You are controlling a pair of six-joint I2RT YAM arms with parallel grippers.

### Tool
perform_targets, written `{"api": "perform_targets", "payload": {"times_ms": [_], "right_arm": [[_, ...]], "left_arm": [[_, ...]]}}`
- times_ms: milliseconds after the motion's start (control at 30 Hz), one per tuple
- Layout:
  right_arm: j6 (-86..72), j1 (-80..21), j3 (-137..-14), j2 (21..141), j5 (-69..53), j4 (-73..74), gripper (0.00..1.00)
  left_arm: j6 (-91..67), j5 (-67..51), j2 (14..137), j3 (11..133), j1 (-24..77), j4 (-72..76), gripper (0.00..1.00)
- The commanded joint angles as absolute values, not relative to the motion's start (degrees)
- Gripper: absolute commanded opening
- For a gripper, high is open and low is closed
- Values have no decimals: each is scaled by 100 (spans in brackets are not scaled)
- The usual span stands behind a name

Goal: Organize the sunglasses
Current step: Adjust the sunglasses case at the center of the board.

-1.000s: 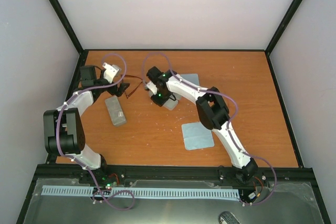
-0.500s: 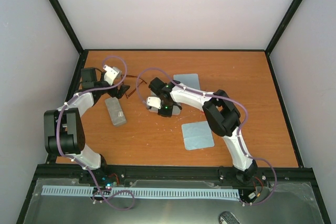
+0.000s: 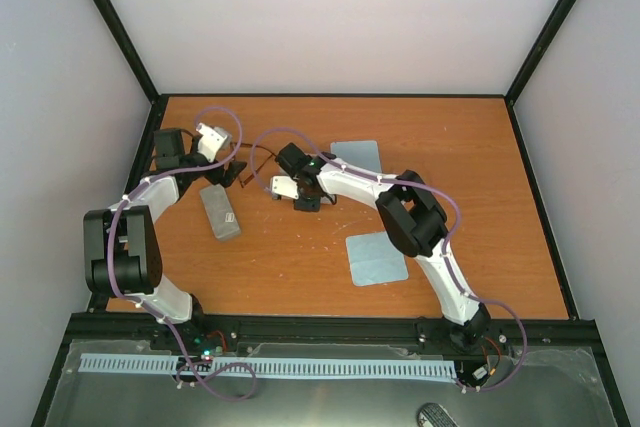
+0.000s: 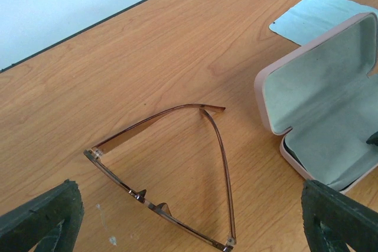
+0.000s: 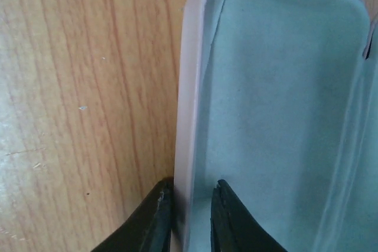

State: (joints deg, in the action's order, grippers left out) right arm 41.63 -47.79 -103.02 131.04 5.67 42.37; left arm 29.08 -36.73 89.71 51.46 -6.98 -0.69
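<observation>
Left claw (image 4: 189, 205), spread over the sunglasses (image 4: 150, 203), should pinch one thin temple squarely; right claw (image 5: 192, 219) straddles case (image 5: 188, 87) rim.

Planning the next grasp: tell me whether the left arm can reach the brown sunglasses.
Probably yes: the brown sunglasses lie uncovered just ahead of the open left gripper, with the pink case off to one side.

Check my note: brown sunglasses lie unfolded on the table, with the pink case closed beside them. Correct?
Not quite. The pink case is open, its lid raised, as the left wrist view shows. The brown sunglasses do lie unfolded on the table beside it.
</observation>
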Motion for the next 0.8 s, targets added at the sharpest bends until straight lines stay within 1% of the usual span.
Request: {"api": "perform_targets", "payload": {"times_ms": [0, 200, 300, 467, 633, 667, 733, 767], "right_arm": [[4067, -4807, -10023, 13300, 733, 4157, 22], [3938, -4807, -9872, 13098, 909, 4201, 34], [3857, -4803, -9865, 12910, 1070, 4181, 38], [3665, -4816, -9884, 12500, 1177, 4125, 38], [3091, -4807, -9580, 11806, 1238, 3769, 39], [2889, -4802, -9444, 11543, 1290, 3640, 38], [2443, -4744, -9108, 11128, 1386, 3330, 35], [2138, -4700, -8962, 10951, 1501, 3291, 31]], "left_arm": [[2972, -3709, 8893, 5217, -726, 131, 99], [2968, -3718, 8878, 5218, -729, 108, 99], [2964, -3702, 8858, 5233, -728, 68, 99], [2900, -3750, 8845, 5300, -729, -10, 100], [2839, -3879, 8859, 5478, -729, -107, 99], [2861, -3975, 8865, 5553, -723, -201, 98], [2884, -4212, 8860, 5743, -657, -437, 93], [2926, -4309, 8864, 5836, -571, -619, 90]]}}
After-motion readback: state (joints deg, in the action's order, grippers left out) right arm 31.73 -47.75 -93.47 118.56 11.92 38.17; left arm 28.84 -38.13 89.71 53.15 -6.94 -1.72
